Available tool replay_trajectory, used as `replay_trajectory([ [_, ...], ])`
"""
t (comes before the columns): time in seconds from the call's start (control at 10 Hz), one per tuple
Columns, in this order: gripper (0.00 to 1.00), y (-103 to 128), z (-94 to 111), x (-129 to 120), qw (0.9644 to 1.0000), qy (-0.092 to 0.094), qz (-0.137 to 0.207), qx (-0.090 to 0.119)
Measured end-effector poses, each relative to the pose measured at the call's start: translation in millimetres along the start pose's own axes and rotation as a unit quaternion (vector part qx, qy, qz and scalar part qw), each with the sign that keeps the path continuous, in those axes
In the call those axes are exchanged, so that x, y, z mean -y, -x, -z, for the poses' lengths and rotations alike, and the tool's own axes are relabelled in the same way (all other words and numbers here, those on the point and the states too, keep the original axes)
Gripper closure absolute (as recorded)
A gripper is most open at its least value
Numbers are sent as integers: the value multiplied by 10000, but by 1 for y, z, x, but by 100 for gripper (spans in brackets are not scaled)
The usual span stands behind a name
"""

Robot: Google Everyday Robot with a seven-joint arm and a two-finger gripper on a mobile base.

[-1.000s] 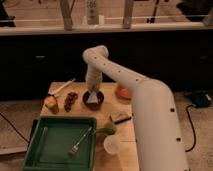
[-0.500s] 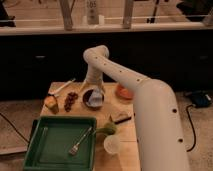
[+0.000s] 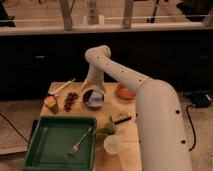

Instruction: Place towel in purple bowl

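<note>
The purple bowl sits on the wooden table near its middle back. A pale towel lies inside the bowl. My white arm reaches from the right foreground over the table, and my gripper hangs just above the back rim of the bowl.
A green tray with a fork fills the front left. An orange bowl, a bunch of dark grapes, a yellowish item, a white utensil, a green pear-like item and a clear cup stand around.
The gripper has stayed at about the same height above the bowl. The pale towel now shows lying in the bowl.
</note>
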Motion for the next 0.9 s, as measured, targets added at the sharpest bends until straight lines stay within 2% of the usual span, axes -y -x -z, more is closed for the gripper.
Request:
replay_trajectory([
  [0.3,20,0,1,-1,10000,-80,48,23],
  [0.9,20,0,1,-1,10000,-79,49,27],
])
